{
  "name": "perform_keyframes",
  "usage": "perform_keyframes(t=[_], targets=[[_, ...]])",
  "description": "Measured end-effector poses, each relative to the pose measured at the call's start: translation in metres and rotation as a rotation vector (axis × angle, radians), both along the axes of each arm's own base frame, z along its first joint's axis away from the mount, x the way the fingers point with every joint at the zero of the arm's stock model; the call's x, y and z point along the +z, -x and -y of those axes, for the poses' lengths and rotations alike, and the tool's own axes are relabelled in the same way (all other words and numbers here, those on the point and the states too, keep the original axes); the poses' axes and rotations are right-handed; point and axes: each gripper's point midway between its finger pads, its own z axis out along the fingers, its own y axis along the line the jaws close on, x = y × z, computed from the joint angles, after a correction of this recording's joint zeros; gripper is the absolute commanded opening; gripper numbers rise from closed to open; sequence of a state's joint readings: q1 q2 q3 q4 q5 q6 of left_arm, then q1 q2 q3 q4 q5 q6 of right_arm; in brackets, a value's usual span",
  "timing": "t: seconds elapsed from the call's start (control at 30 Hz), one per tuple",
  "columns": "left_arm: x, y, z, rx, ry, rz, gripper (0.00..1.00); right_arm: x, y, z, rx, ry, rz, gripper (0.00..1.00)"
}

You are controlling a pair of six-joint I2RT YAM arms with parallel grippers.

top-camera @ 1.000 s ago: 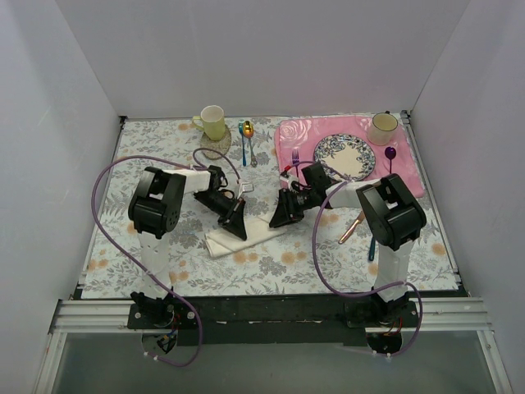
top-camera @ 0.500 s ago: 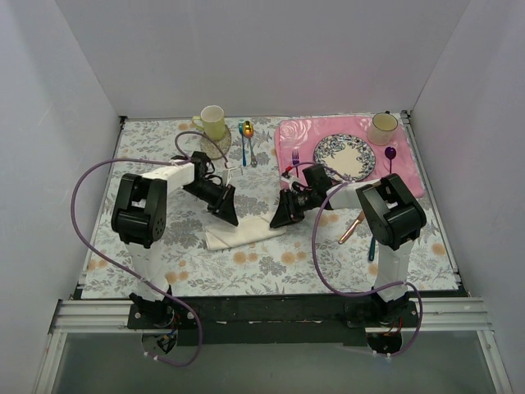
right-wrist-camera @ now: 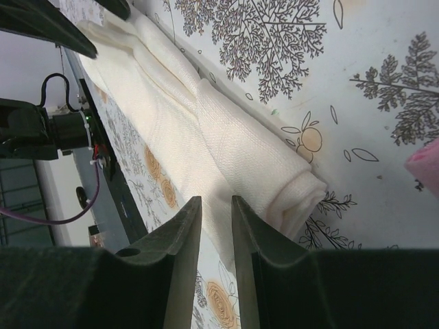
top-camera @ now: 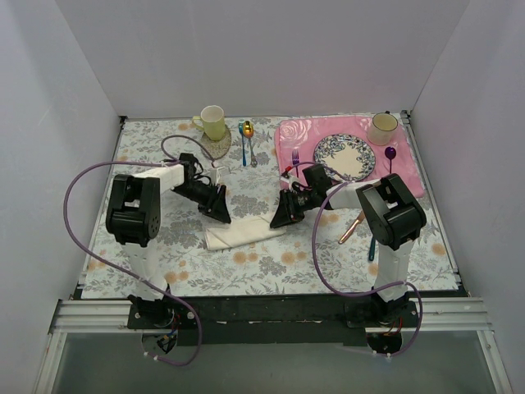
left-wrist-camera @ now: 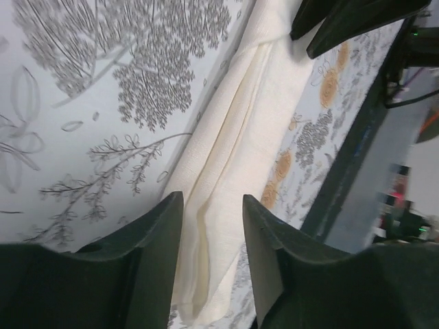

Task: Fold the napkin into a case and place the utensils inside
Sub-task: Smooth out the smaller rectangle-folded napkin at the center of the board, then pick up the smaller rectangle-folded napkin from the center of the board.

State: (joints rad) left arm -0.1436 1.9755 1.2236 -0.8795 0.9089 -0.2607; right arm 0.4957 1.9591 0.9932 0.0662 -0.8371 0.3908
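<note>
Napkin [top-camera: 244, 235] just below centre of the top view, on the flower-printed surface [top-camera: 271, 267]. Plain cream cloth, no pattern, folded into a long narrow strip slanting from lower left up to the right. In the left wrist view, napkin [left-wrist-camera: 236, 157] crossing from top right down to bottom centre, in several soft layers with lengthwise creases and stacked edges along its left side. In the right wrist view, napkin [right-wrist-camera: 226, 147] running from upper left to centre right, finely woven, thick and rolled over on itself at the centre-right end.

Left claw [top-camera: 223, 215] over the strip's upper-left side, left of centre in the top view. At bottom centre of its own view, left claw [left-wrist-camera: 211, 200] with jaws well apart, gripping nothing, cloth visible beneath. Right claw [top-camera: 285, 218] at the strip's right end. At bottom centre of its own view, right claw [right-wrist-camera: 215, 200] parted by a narrow gap, nothing pinched, cloth and surface visible through it.

Knife [top-camera: 351, 227], slim and copper, right of centre, slanted beside the right arm [top-camera: 392, 217], well apart from the napkin. Teal spoon [top-camera: 371, 249] just right of it, mostly hidden by that arm.
</note>
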Motion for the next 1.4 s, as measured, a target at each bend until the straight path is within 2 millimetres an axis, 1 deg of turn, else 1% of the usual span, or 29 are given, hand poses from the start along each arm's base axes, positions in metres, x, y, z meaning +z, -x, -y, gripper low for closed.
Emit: perform_keyframes(t=[0.13, 0.2, 0.27, 0.3, 0.37, 0.4, 0.47, 0.57, 0.6, 0.73, 0.8, 0.9, 0.93, 0.97, 1.1, 1.2, 1.3, 1.33, 1.37, 1.4], targets=[[0.026, -0.028, 0.000, -0.006, -0.017, 0.223, 0.45, 0.000, 0.000, 0.000, 0.003, 0.001, 0.003, 0.34], [0.034, -0.039, 0.001, -0.024, -0.034, 0.304, 0.46, 0.000, 0.000, 0.000, 0.006, 0.002, 0.004, 0.34], [0.035, -0.049, 0.007, -0.061, -0.055, 0.375, 0.47, 0.000, -0.001, 0.000, 0.008, 0.002, 0.005, 0.34], [0.033, -0.050, 0.011, -0.083, -0.063, 0.396, 0.47, 0.000, -0.001, 0.000, 0.009, 0.002, 0.004, 0.34], [0.027, -0.048, 0.021, -0.135, -0.077, 0.412, 0.47, 0.000, -0.001, 0.000, 0.012, 0.002, 0.004, 0.34], [0.020, -0.046, 0.027, -0.164, -0.084, 0.413, 0.47, 0.000, -0.001, 0.000, 0.013, 0.002, 0.005, 0.34], [0.010, -0.038, 0.038, -0.214, -0.091, 0.406, 0.47, 0.000, -0.001, 0.000, 0.015, 0.004, 0.004, 0.34], [-0.006, -0.028, 0.050, -0.261, -0.097, 0.377, 0.47, 0.000, -0.001, 0.000, 0.017, 0.006, 0.005, 0.34], [-0.008, -0.026, 0.054, -0.268, -0.087, 0.362, 0.47, 0.000, -0.001, 0.000, 0.019, 0.007, 0.005, 0.34], [-0.007, -0.027, 0.063, -0.276, -0.069, 0.357, 0.46, 0.000, -0.001, 0.000, 0.021, 0.007, 0.008, 0.34], [-0.008, -0.027, 0.066, -0.280, -0.062, 0.353, 0.44, 0.000, 0.000, -0.001, 0.022, 0.006, 0.007, 0.34], [-0.008, -0.027, 0.071, -0.289, -0.046, 0.349, 0.38, 0.000, -0.001, -0.001, 0.023, 0.007, 0.005, 0.34], [-0.008, -0.027, 0.072, -0.294, -0.042, 0.350, 0.34, 0.000, -0.001, -0.001, 0.023, 0.007, 0.004, 0.34], [-0.009, -0.026, 0.073, -0.298, -0.039, 0.349, 0.33, 0.000, -0.001, -0.001, 0.023, 0.008, 0.004, 0.34], [-0.010, -0.021, 0.072, -0.321, -0.036, 0.341, 0.25, 0.000, -0.001, -0.001, 0.026, 0.008, 0.007, 0.34], [-0.011, -0.016, 0.071, -0.335, -0.035, 0.329, 0.20, 0.000, -0.001, -0.001, 0.027, 0.007, 0.008, 0.34], [-0.011, -0.014, 0.071, -0.344, -0.025, 0.326, 0.09, 0.000, -0.001, -0.001, 0.028, 0.006, 0.009, 0.35], [-0.011, -0.013, 0.071, -0.346, -0.022, 0.325, 0.03, 0.000, 0.000, -0.001, 0.028, 0.006, 0.009, 0.36], [-0.011, -0.012, 0.071, -0.347, -0.019, 0.321, 0.00, 0.000, 0.000, -0.001, 0.029, 0.006, 0.010, 0.37], [-0.011, -0.012, 0.071, -0.348, -0.017, 0.318, 0.00, 0.000, 0.000, -0.001, 0.030, 0.005, 0.010, 0.38]])
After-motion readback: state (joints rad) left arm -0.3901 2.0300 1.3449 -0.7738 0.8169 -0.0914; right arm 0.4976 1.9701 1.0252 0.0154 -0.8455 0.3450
